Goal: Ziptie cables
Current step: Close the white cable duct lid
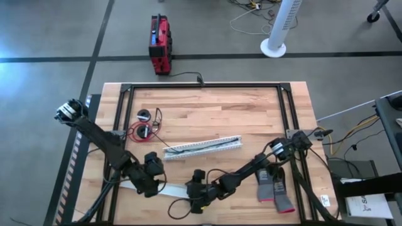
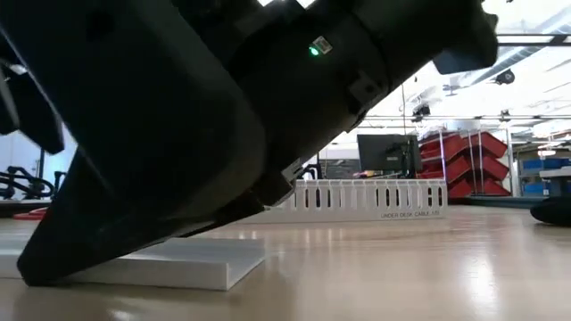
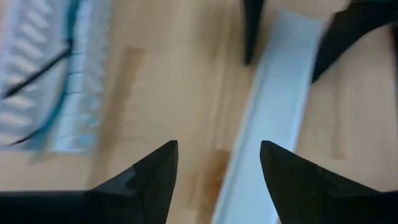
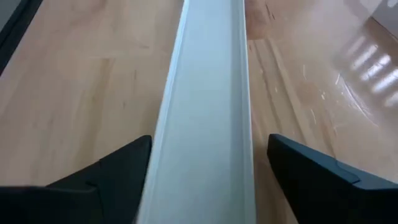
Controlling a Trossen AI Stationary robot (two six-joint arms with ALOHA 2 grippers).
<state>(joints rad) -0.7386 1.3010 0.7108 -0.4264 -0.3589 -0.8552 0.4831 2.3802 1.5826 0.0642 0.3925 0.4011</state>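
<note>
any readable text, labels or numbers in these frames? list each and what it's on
"UNDER DESK CABLE ...": small print on the base of the white slotted cable tray, low view; the last word is too blurred to read.
White label on the arm housing beside its green light: too small to read.
Paper sheet beside the table, high view: print illegible.
Red box: no readable marking.

On the table [image 1: 251, 119]: one white slotted strip [image 1: 202, 147], one flat white cover strip [image 1: 173, 190], two small wire coils [image 1: 144, 124], two gloves [image 1: 275, 188] near the right edge. Beyond the far edge, on the floor: one red box [image 1: 159, 44], one white fan [image 1: 278, 28].
</note>
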